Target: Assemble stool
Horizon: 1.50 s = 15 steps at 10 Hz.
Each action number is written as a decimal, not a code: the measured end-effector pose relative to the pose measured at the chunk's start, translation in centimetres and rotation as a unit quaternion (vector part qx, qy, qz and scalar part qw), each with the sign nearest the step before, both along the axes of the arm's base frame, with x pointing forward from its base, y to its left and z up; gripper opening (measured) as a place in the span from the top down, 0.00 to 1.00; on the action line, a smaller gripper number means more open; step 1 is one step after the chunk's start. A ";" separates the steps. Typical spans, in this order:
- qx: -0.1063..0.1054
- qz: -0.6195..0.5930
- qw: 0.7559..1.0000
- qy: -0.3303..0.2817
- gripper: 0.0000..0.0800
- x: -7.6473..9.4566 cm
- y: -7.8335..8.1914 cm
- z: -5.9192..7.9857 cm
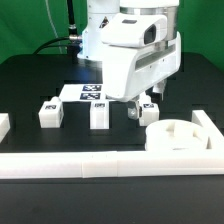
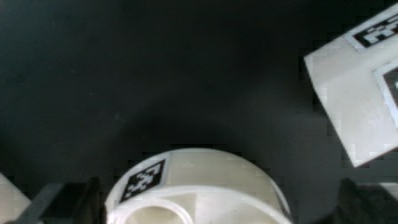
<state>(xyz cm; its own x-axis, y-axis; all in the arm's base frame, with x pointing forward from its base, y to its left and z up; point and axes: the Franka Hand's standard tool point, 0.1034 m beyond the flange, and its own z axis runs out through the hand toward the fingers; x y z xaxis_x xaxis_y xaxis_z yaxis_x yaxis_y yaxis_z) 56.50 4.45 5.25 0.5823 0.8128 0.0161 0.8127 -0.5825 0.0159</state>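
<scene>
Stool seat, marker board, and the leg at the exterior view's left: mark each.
Stool seat (image 1: 171,136), exterior view, upper face.
Marker board (image 1: 88,93), exterior view, tagged top.
Leg at the exterior view's left (image 1: 48,113), front side.

We counted three legs (image 1: 48,112) (image 1: 98,116) (image 1: 146,112), one round seat (image 1: 172,144), one marker board (image 1: 88,93). Border rails (image 1: 100,163) ran off-frame; we left them untallied.

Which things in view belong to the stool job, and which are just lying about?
Job: seat; three legs; open gripper, over the third leg.
Lying about: marker board; rails.
</scene>
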 end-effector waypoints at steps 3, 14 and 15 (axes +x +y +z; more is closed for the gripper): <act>0.002 -0.037 0.999 0.002 0.19 -0.1 -0.2 -0.2; 0.025 -0.479 0.877 0.025 0.19 -1.6 0.9 -1.1; 0.028 -0.484 0.874 0.026 0.19 -1.5 1.0 -1.1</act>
